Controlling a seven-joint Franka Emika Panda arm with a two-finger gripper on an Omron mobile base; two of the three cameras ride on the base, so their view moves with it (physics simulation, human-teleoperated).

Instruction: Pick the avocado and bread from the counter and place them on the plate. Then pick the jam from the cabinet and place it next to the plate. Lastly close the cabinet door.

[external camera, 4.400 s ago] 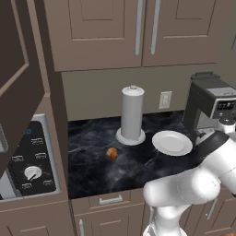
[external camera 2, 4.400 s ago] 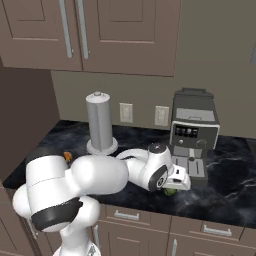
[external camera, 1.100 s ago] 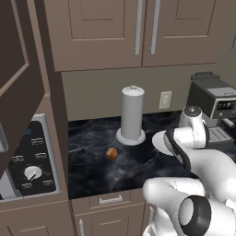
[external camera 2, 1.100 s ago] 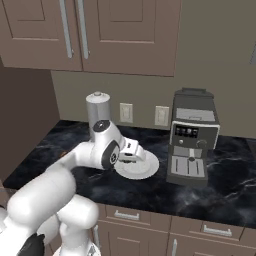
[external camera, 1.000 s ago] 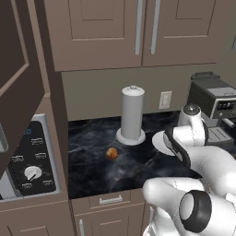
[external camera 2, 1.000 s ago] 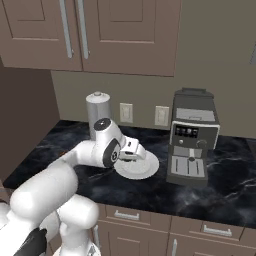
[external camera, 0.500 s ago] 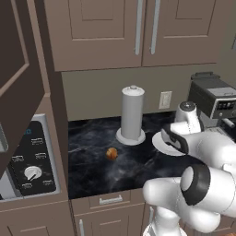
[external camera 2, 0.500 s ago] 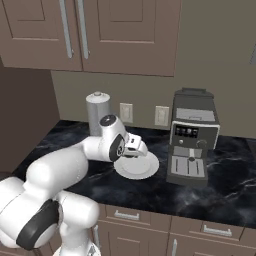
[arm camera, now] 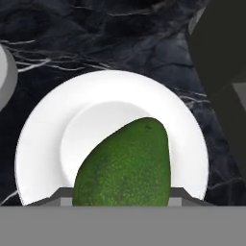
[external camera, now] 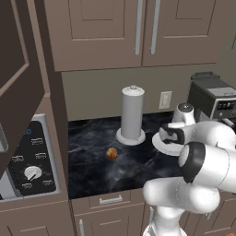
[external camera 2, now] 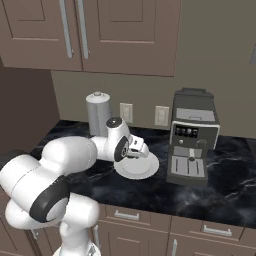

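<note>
**Avocado over the plate, don't fumble it**

Our claw [external camera 2: 141, 149] is clamped on the dark green pebbly avocado [arm camera: 126, 166], hanging above the round white plate [arm camera: 43, 129]. Release too high and we reckon it rolls off onto the black marble tabletop [external camera: 92, 156]. The left base view also shows the orange-brown bread lump [external camera: 111, 153] waiting.

Avocado [arm camera: 126, 163]: dark green with fine paler speckles. Plate [arm camera: 43, 125]: plain white. Surface [external camera: 92, 156]: black with faint white veining. Bread [external camera: 111, 153]: orange-brown. Cabinet [external camera: 97, 32]: brown, with silver handles. My arm [external camera 2: 65, 155]: white with dark joints. Towel holder [external camera: 132, 113]: grey. Coffee machine [external camera 2: 192, 137]: dark grey and silver.
</note>
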